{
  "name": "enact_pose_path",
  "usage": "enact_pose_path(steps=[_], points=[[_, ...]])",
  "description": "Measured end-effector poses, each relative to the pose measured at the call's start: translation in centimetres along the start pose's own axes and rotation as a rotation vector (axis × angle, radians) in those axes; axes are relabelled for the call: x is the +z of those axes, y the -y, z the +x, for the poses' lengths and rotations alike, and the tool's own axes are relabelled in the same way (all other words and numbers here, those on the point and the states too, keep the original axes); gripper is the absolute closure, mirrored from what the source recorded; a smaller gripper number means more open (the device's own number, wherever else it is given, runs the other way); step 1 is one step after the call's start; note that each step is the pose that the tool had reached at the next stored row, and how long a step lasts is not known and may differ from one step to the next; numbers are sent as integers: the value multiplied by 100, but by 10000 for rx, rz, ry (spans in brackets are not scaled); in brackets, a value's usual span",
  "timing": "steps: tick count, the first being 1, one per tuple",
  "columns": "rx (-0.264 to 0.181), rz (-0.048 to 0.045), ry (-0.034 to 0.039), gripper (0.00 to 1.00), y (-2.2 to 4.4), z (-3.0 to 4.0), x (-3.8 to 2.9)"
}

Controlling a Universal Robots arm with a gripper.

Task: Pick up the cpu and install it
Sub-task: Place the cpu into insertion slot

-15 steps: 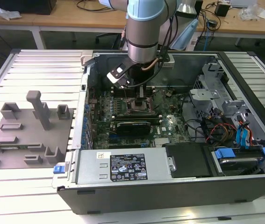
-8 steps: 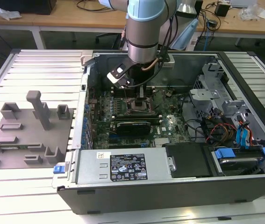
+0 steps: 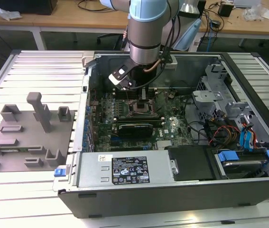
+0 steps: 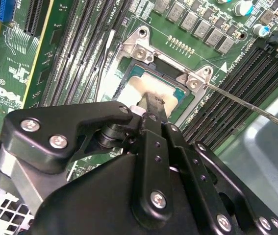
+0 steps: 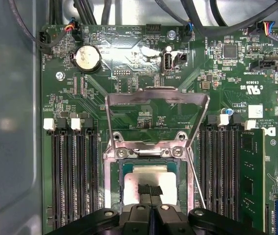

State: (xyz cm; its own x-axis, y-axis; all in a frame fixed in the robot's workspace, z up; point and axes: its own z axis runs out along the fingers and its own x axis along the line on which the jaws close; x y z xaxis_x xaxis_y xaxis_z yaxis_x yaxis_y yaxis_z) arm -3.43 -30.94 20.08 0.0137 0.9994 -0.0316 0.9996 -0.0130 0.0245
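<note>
The computer case (image 3: pixel 172 194) lies open on its side on the slatted desk (image 3: pixel 30 71), taking up the middle of it and the part toward the edge on the exterior view's right. A grey tray (image 3: pixel 30 128) with upright blocks sits apart from the case, near the desk's edge on the exterior view's left. The arm reaches straight down into the case, with the end effector (image 3: pixel 142 96) low over the motherboard (image 5: pixel 129 58). In both wrist views the cpu (image 5: pixel 151 174) (image 4: pixel 131 90) lies flat inside the metal-framed socket (image 5: pixel 111 181), its silvery top up and a thin green edge showing around it. The socket's load plate (image 5: pixel 156 93) stands tipped up and open behind it, and the thin retaining lever (image 4: pixel 246 104) sticks out to one side, unlatched. The end effector (image 5: pixel 150 190) (image 4: pixel 151 104) has its two black fingers closed against each other with nothing between them. Their tips are on the middle of the cpu's top, seemingly touching it, though the contact itself is hard to make out. Rows of black memory slots (image 5: pixel 72 176) flank the socket on both sides.
</note>
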Motion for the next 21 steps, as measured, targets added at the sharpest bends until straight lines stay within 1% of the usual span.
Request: enact_pose_path(steps=[21], points=[[0,1,2,89,-10,-10,-4]])
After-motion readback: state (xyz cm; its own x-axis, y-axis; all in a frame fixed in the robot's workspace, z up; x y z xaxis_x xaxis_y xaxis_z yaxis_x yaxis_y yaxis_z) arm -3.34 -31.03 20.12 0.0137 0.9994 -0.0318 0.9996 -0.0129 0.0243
